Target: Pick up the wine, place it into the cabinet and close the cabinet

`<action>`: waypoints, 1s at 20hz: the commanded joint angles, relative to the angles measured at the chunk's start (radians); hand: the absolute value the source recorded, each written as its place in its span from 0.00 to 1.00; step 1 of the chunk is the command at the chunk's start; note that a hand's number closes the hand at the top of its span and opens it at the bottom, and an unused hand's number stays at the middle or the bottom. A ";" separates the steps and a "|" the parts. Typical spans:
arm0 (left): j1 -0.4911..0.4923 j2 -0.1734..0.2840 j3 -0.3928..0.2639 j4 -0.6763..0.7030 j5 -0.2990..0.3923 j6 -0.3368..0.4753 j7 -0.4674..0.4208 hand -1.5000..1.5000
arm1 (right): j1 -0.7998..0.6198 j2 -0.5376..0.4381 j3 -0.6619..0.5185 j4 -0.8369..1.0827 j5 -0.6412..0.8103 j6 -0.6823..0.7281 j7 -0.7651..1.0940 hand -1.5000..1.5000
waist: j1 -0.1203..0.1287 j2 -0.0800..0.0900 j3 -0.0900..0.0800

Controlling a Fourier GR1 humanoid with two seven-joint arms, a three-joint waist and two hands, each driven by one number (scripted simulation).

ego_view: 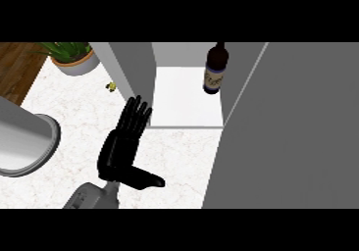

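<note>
The dark wine bottle (216, 68) with a pale label stands upright inside the cabinet (188, 98), at the right of its white shelf, close to the door. The grey cabinet door (291, 127) fills the right of the view, swung out toward me. My left hand (124, 144) hovers over the counter in front of the cabinet's left wall, fingers straight and pointing toward the shelf, thumb out to the right, holding nothing. The right hand does not show; the door may hide it.
A potted green plant (72, 56) stands at the back left. A large grey round container (19, 142) sits at the left edge. A small yellow object (110, 87) lies beside the cabinet's left wall. The white marble counter (175, 162) spreads around my hand.
</note>
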 commanded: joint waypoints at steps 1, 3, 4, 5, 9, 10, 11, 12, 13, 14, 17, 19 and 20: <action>0.042 0.042 0.020 -0.082 0.011 -0.009 0.033 0.00 | 0.036 -0.037 0.068 -0.234 -0.005 0.028 0.127 0.00 | -0.004 0.001 -0.001; 0.104 0.070 0.035 -0.073 0.010 -0.054 -0.032 0.00 | 0.053 -0.053 0.026 -0.216 -0.125 0.088 0.055 0.00 | -0.006 0.002 0.001; 0.143 0.080 0.020 -0.107 -0.011 -0.054 -0.055 0.00 | 0.052 -0.035 0.113 -0.205 -0.064 0.081 0.070 0.00 | -0.001 -0.001 0.000; 0.132 0.112 0.062 -0.096 0.018 -0.084 -0.046 0.00 | 0.030 -0.056 0.088 -0.211 -0.099 0.108 0.084 0.00 | 0.002 0.003 0.000; 0.173 0.164 0.103 -0.166 0.018 -0.079 -0.045 0.00 | 0.027 -0.119 0.158 -0.176 -0.078 0.223 0.042 1.00 | 0.006 -0.001 0.001; 0.175 0.200 0.138 -0.146 0.050 -0.124 -0.039 0.00 | 0.035 -0.143 0.156 -0.203 -0.088 0.248 0.026 1.00 | 0.000 0.000 0.000; 0.174 0.210 0.162 -0.123 0.053 -0.157 -0.070 0.00 | 0.020 -0.134 0.151 -0.179 -0.100 0.257 0.018 1.00 | 0.000 0.004 0.000; 0.179 0.217 0.170 -0.153 0.065 -0.131 -0.033 0.00 | 0.035 -0.127 0.208 -0.184 -0.055 0.259 0.013 1.00 | -0.004 0.001 0.000; 0.169 0.232 0.184 -0.119 0.070 -0.179 -0.049 0.00 | 0.005 -0.129 0.174 -0.215 -0.094 0.256 0.062 1.00 | -0.001 0.006 -0.001; 0.238 0.238 0.167 -0.148 0.029 -0.168 -0.088 0.00 | -0.008 -0.114 0.199 -0.202 -0.078 0.252 0.079 1.00 | 0.008 0.004 -0.001; 0.220 0.279 0.241 -0.132 0.099 -0.223 -0.054 0.00 | -0.040 -0.086 0.244 -0.219 -0.033 0.244 0.103 1.00 | 0.003 0.005 -0.002; 0.239 0.311 0.281 -0.139 0.120 -0.246 -0.050 0.00 | -0.017 -0.071 0.283 -0.199 0.010 0.229 0.082 1.00 | -0.003 0.003 -0.001; 0.208 0.307 0.288 -0.145 0.134 -0.235 -0.025 0.00 | -0.006 -0.067 0.329 -0.206 0.052 0.229 0.058 1.00 | -0.012 0.000 -0.001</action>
